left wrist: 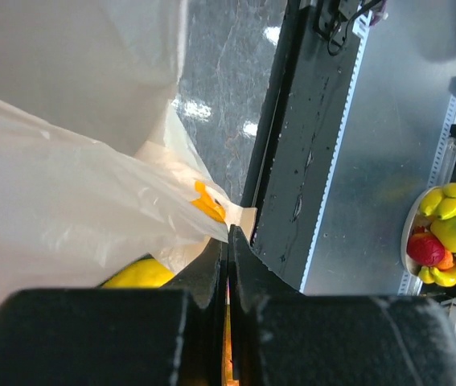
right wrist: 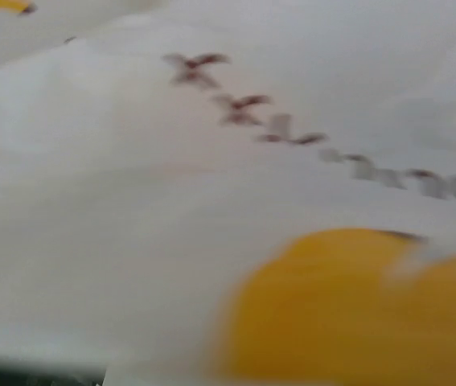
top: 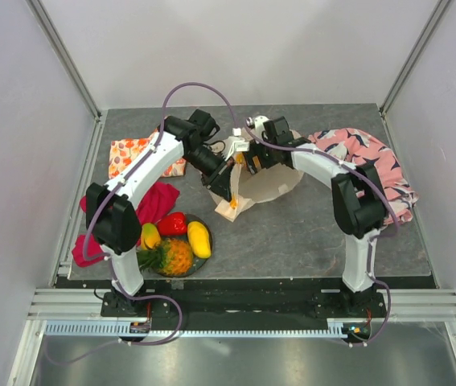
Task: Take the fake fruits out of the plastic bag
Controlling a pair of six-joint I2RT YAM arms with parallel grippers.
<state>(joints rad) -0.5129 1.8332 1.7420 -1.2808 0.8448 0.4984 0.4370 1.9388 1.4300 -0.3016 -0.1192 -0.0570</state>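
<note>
The plastic bag (top: pixel 272 183) lies cream and crumpled mid-table. My left gripper (top: pixel 229 190) is shut on its near edge; the left wrist view shows the film (left wrist: pixel 67 185) pinched between the closed fingers (left wrist: pixel 211 269), with a yellow rounded shape (left wrist: pixel 135 276) under it. My right gripper (top: pixel 248 158) sits at the bag's far edge, its fingertips hidden. Its wrist view is filled by blurred bag film (right wrist: pixel 131 201) and a yellow blob (right wrist: pixel 348 305), fruit or print I cannot tell. Outside the bag lie a pineapple (top: pixel 175 257), a red pepper (top: pixel 173 223) and two mangoes (top: pixel 199 239).
The fruits rest on a dark plate (top: pixel 202 261) at front left, beside a magenta cloth (top: pixel 157 201). An orange-fruit-printed cloth (top: pixel 129 153) lies back left, a pink patterned cloth (top: pixel 364 161) at right. A bowl of fruit (left wrist: pixel 449 237) stands beyond the table's edge.
</note>
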